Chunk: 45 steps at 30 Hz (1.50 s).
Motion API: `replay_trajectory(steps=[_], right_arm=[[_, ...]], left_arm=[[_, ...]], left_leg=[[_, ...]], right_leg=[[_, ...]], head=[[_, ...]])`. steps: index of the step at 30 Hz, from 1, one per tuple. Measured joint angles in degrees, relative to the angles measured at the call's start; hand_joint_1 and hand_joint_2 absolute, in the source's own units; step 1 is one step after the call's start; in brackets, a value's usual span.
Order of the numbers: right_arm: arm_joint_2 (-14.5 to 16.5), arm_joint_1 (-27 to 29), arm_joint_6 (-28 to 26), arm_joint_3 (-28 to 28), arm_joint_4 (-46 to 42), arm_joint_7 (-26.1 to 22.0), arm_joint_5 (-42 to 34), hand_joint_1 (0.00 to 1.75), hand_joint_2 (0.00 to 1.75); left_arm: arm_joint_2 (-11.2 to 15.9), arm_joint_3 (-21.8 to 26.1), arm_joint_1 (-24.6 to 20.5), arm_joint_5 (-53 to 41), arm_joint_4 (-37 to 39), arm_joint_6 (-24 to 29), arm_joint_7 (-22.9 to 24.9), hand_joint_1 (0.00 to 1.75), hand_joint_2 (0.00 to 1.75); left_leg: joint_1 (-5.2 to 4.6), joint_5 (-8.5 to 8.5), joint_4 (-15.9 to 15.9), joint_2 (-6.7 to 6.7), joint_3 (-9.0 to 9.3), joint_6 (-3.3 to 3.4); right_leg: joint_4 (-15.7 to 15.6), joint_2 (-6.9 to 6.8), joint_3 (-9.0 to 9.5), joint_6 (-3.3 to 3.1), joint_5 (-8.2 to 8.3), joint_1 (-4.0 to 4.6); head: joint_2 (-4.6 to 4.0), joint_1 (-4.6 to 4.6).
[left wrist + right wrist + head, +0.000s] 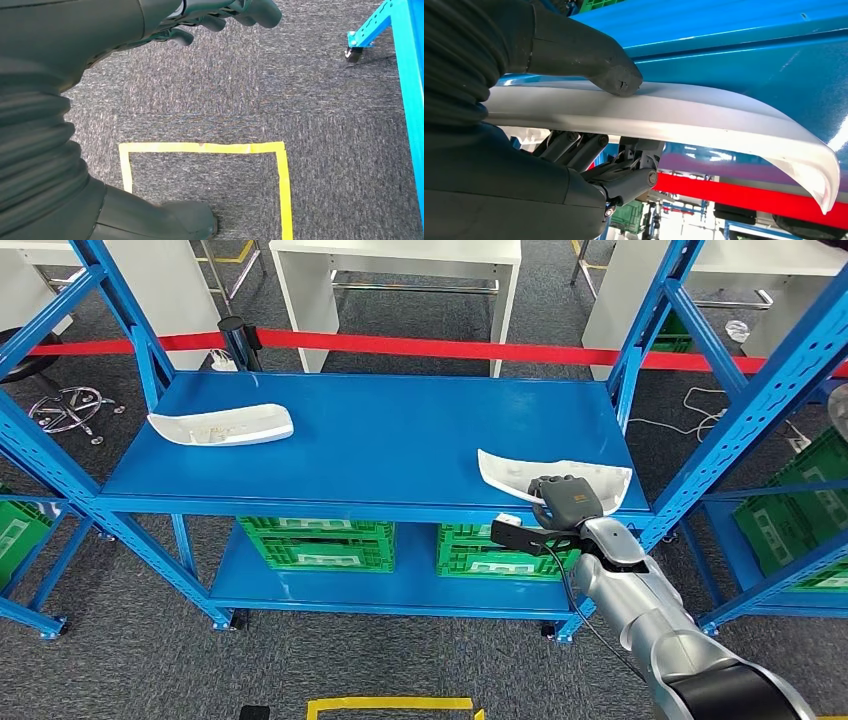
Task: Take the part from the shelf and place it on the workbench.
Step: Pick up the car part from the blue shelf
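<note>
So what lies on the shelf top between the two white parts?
Nothing: in the head view the blue shelf top is bare between the left white part and the right white part, which the right hand grips.

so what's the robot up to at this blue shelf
The robot's right hand is gripping a curved white plastic part at the right front of the blue metal shelf, thumb on one face and fingers on the other. A second white part lies untouched at the left. The left hand hangs over the grey carpet, holding nothing.
</note>
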Motion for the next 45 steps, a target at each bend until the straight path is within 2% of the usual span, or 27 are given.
replay_trajectory(steps=[4, 10, 15, 21, 34, 45], right_arm=[[-0.2, 0.2, -1.6, 0.0, 0.0, 0.0, -0.2, 1.75, 1.75], [-0.1, -1.0, -5.6, -0.1, -0.1, 2.0, -0.1, 1.75, 1.75], [1.2, -3.6, -14.8, -0.5, -1.9, 5.4, 0.7, 1.75, 1.75], [3.6, -5.1, -20.7, -1.0, -5.1, 8.3, 3.1, 1.75, 1.75], [7.2, -6.5, -21.9, -1.2, -8.7, 9.2, 7.0, 1.75, 1.75], [8.3, -7.3, -22.6, -1.2, -10.2, 10.3, 9.2, 1.75, 1.75]], left_arm=[[0.0, 0.0, -0.1, 0.4, 0.0, 0.5, -0.4, 0.0, 1.75], [0.0, 0.1, -0.1, 1.4, 0.0, 3.4, 1.6, 0.0, 1.75], [0.0, 0.4, -0.1, 2.3, 0.0, 5.2, 3.8, 0.0, 1.75], [0.0, 0.7, -0.5, 1.6, 0.0, 5.7, 5.6, 0.0, 1.75], [0.1, 0.7, -0.8, 0.8, 0.0, 5.9, 6.8, 0.0, 1.75], [0.1, 1.1, -0.8, 1.9, 0.0, 6.1, 7.8, 0.0, 1.75]], left_leg=[[0.0, 0.0, 0.0, 0.0, -0.01, 0.0], [0.0, 0.01, 0.0, -0.02, -0.08, 0.0], [0.0, 0.02, 0.0, 0.04, -0.11, -0.01], [0.01, 0.02, 0.0, -0.04, -0.11, -0.01], [0.01, 0.02, 0.0, -0.03, -0.12, -0.01], [-0.11, -0.03, 0.1, -0.03, -0.17, 0.06]], right_leg=[[0.0, 0.0, 0.01, 0.0, 0.0, 0.0], [0.0, -0.02, 0.0, 0.02, 0.02, 0.0], [0.0, 0.02, -0.08, 0.04, 0.05, 0.0], [0.0, -0.02, -0.09, 0.01, 0.02, 0.02], [0.0, -0.02, -0.11, 0.0, 0.01, 0.01], [-0.1, -0.02, -0.08, 0.09, 0.06, -0.06]], head=[[0.0, 0.0], [0.0, 0.01], [0.0, 0.01], [0.0, 0.0], [0.0, 0.0], [0.0, 0.0]])
